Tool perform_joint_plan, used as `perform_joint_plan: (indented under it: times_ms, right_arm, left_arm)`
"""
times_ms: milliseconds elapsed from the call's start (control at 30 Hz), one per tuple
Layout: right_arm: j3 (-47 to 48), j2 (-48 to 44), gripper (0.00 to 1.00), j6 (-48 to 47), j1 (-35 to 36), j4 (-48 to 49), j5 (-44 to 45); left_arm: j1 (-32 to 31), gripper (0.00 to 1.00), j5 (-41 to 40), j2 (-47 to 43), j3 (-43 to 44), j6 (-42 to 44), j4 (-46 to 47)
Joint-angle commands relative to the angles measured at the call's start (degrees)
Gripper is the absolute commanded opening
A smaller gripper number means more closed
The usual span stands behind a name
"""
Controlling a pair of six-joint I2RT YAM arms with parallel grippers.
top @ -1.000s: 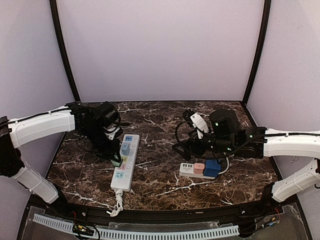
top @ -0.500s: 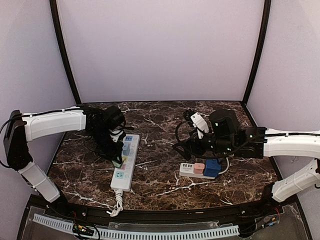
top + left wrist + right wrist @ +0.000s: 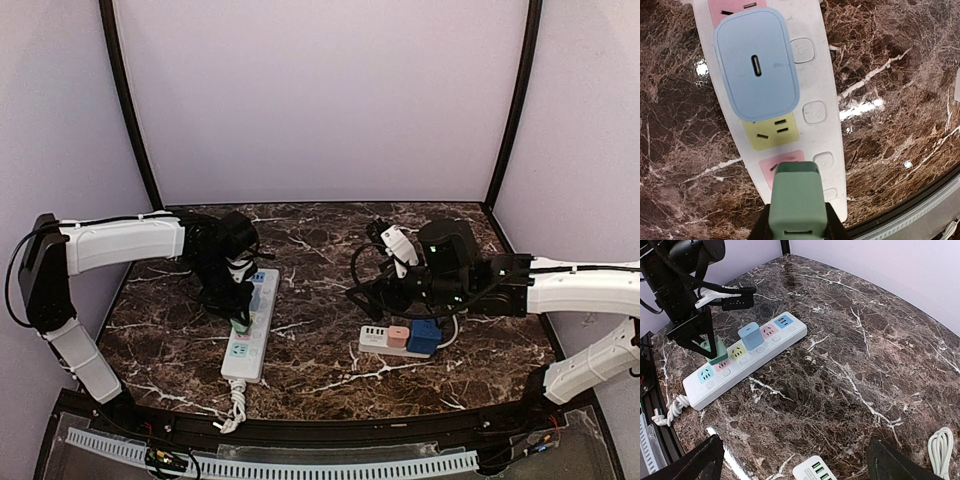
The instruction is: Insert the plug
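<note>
While the left gripper (image 3: 796, 226) clamps the green plug (image 3: 794, 200) between its two black fingers, the plug stands upright over the pink socket (image 3: 771, 167) of the long white power strip (image 3: 827, 75), covering most of that socket in the left wrist view. Whether its prongs are fully seated cannot be told from any view. Just beyond it on the strip lies a bare yellow socket (image 3: 771, 132), and past that a light blue adapter (image 3: 756, 62) sits plugged in, with a slot in its face. A row of white switch buttons runs along one side of the strip. From the right wrist camera the green plug (image 3: 715, 351) shows between the yellow socket and the blue end socket nearest the strip's coiled cord.

The strip rests on the left half of the dark marble table (image 3: 320, 240). On the right half, the right gripper (image 3: 797, 462) hangs above the tabletop with its fingers spread wide apart, holding nothing. Near it lies a smaller white strip (image 3: 378, 340) with USB ports, carrying a pink adapter (image 3: 399, 336) and a dark blue adapter (image 3: 425, 337) side by side. A bundled white cable (image 3: 940, 447) lies at the right edge of the right wrist view.
</note>
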Motion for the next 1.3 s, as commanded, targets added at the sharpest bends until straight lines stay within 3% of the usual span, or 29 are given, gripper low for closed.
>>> perform_joint_plan:
  times_ms: [0, 1267]
  right_arm:
    - [-0.58, -0.7, 0.99, -0.41, -0.09, 0.16, 0.87]
    - [-2.45, -2.49, 0.99, -0.5, -0.01, -0.55, 2.25]
  left_arm:
    - [0.13, 0.01, -0.52, 0.28, 1.0, -0.57, -1.03]
    - [-0.09, 0.01, -2.44, -0.24, -1.46, -5.44, -3.34]
